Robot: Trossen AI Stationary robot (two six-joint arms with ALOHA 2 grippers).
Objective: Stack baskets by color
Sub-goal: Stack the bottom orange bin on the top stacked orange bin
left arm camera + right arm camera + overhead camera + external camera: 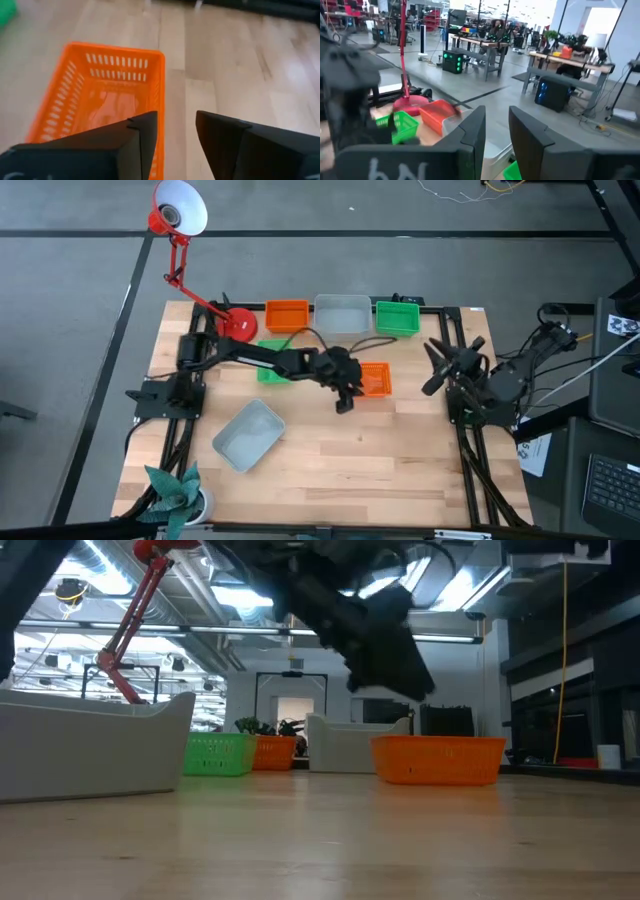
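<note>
An orange basket (374,379) (102,100) stands on its bottom at mid-table. My left gripper (345,398) (176,122) hovers open just over its left side, clear of the rim in the low view (385,640). A green basket (270,372) lies partly hidden under the left arm. An orange basket (287,315), a pale grey basket (342,313) and a green basket (397,317) stand in a row along the far edge. Another grey basket (248,434) sits at the near left. My right gripper (437,370) (497,117) is raised at the right side, open and empty.
A red desk lamp's round base (238,324) stands at the far left beside the orange basket, its head (180,210) reaching beyond the table. A teal pinwheel-like thing (175,490) sits at the near left corner. Bare wood (400,460) spreads over the near right.
</note>
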